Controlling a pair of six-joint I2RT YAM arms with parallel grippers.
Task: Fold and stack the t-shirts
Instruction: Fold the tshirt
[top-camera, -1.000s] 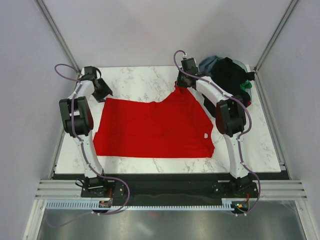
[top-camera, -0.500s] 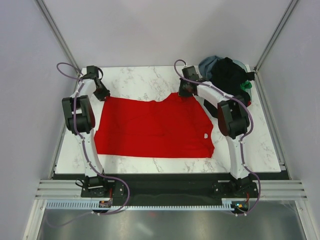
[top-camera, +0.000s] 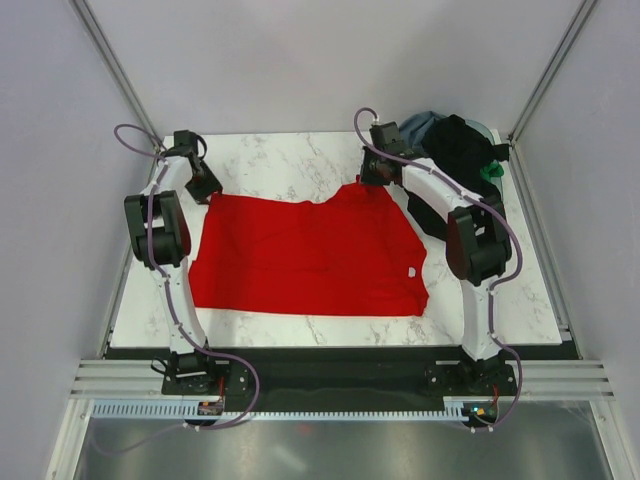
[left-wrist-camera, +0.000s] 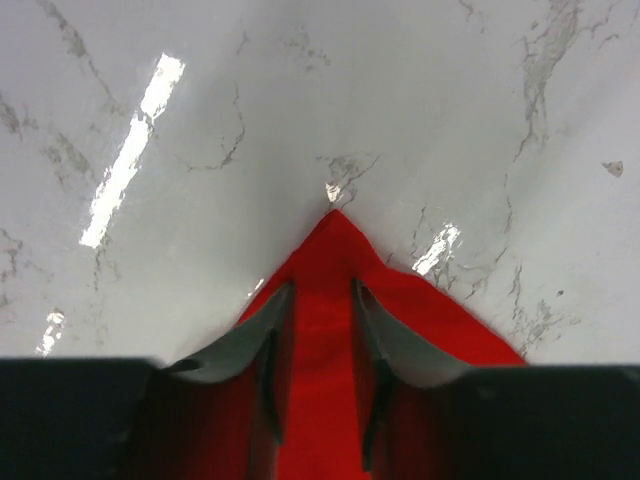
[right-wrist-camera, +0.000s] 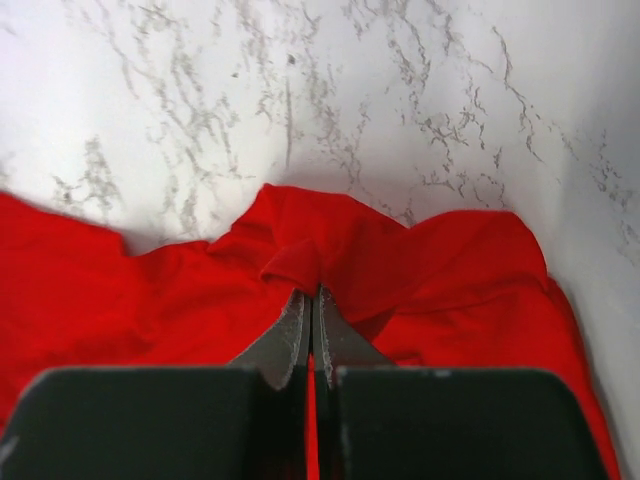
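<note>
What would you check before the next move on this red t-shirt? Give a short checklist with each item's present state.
1. Right gripper shut on the red t-shirt at its far edge: ok.
2. Left gripper closed on the far-left corner: not ok, jaws apart astride it.
3. T-shirt spread flat on the marble table: ok, bunched only at the right grip.
4. Pile of dark shirts apart from it: cannot tell, the right arm covers the gap.

Plain bright red t-shirt (top-camera: 310, 255) with small white neck label (top-camera: 411, 271). White marble-patterned table (top-camera: 270, 160), veined in grey. Heaped shirts (top-camera: 455, 150) in black, grey-blue and green. White arms (top-camera: 176, 300) with black joints.
</note>
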